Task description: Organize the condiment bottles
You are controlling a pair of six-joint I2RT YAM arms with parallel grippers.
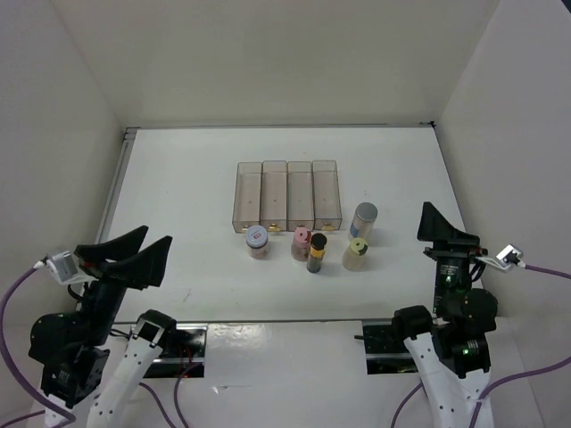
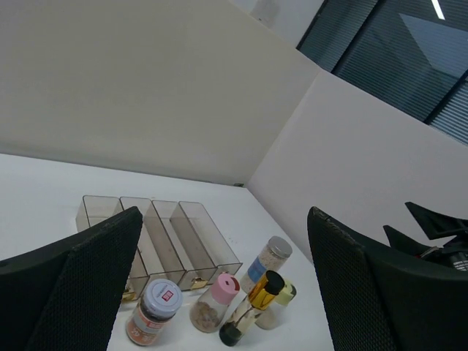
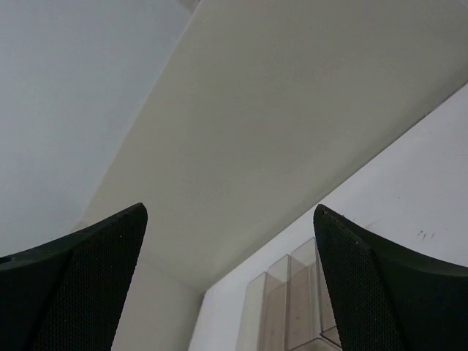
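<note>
Jaws apart on both arms; we hold nothing.
- left gripper (image 1: 134,254): high near its base, facing jars; we judge it ready for pickup.
- tray (image 1: 249,189): four slots, no jar inside.
- loose, just before tray, awaiting slots: pink-white-lid jar (image 1: 258,239); pink-lid jar (image 1: 302,241); gold-cap jar (image 1: 316,253) close beside; yellow-green-lid jar (image 1: 356,253); grey-lid jar (image 1: 364,220) behind.
- right gripper (image 1: 437,223): apart from jars, aimed high.

I saw a clear tray (image 1: 287,178) with four slots on the white table (image 1: 178,196). White walls (image 1: 285,53) stood around it.
</note>
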